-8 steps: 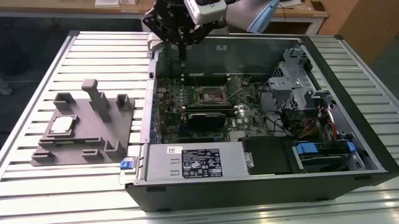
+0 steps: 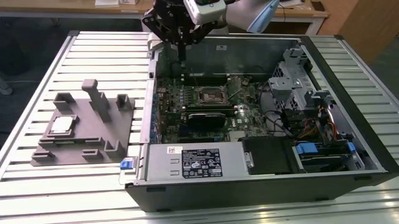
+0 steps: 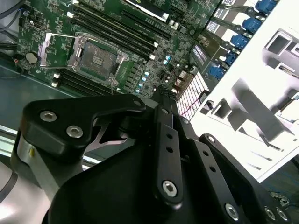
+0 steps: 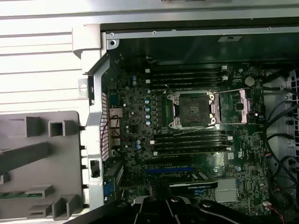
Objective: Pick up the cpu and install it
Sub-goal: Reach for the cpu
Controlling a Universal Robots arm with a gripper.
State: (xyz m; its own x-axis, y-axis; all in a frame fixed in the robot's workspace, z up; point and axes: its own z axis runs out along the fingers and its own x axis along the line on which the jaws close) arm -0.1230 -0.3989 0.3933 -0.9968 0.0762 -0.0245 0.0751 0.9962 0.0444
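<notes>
The cpu, a small silvery square chip, lies flat in the grey fixture on the exterior view's left, outside the computer case. My gripper hangs over the case's back left corner, far from the chip, its fingers shut together with nothing between them. In the second wrist view the gripper looks the same. The dark square socket sits mid-motherboard with its metal frame swung open, as both wrist views show.
The open computer case lies on a slatted metal table. A silver box with a white label fills the case's front. Drive cages and cables crowd the exterior view's right. Memory slots flank the socket.
</notes>
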